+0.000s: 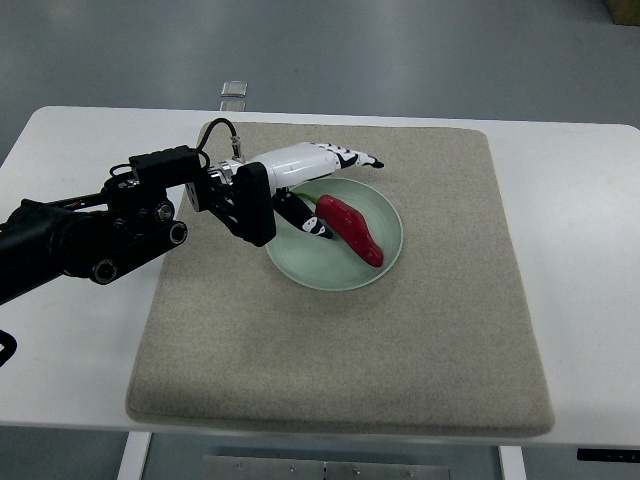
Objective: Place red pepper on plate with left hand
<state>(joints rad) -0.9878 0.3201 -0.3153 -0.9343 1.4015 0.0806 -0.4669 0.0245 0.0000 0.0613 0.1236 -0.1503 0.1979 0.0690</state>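
A red pepper [352,229] lies in the pale green plate [390,262] near the middle of the beige mat. My left hand [318,190] reaches in from the left over the plate's left part. Its white fingers [345,158] are stretched out above the plate's far rim, and the thumb [302,217] sits just beside the pepper's stem end. The hand is open and holds nothing. The right arm is out of view.
The beige mat [450,350] covers most of the white table [580,250]. My black left forearm [90,235] crosses the table's left side. A small clear clip [234,94] sits at the table's far edge.
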